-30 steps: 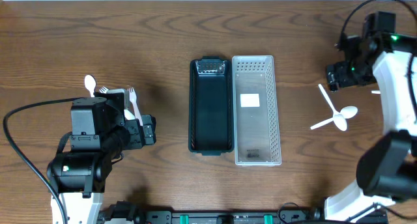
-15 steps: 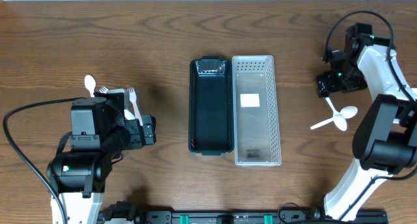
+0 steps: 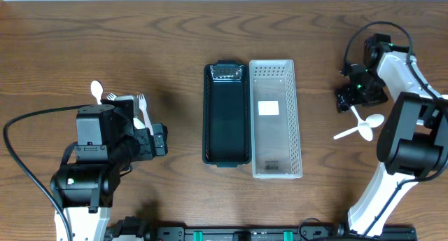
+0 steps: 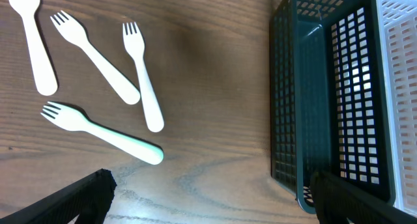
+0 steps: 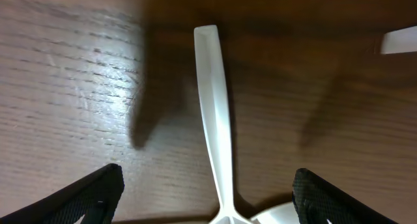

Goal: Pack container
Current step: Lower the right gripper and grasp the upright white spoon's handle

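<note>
The right tool [image 3: 346, 99] is being lowered almost straight down. It is now being held over the upper end of the two crossed white spoons [image 3: 360, 123]. In the right wrist view one spoon handle [image 5: 215, 107] is being framed squarely between the fingers [image 5: 88, 198]. They are being drawn together but are still clear of the plastic on both sides, so the tool is still open and nothing is being gripped.

On the other side nothing is being changed. The left tool [image 3: 159, 141] is being kept parked beside the white forks [image 4: 140, 87], which are lying flat on the bench. Its jaws are spread wide and it is empty.

The dark basket [image 3: 207, 115] and the white basket [image 3: 298, 115] are being left side by side, touching, in the middle of the bench. No cutlery is being seen in either.

By the look of it, a first pick is being lined up on that spoon handle, and the packing itself is not yet being started. A short descent and a squeeze across the thin, flat handle are probably being called for next. Such a handle is being judged easy to miss or to flip. Which basket the spoon is meant for cannot be told.
</note>
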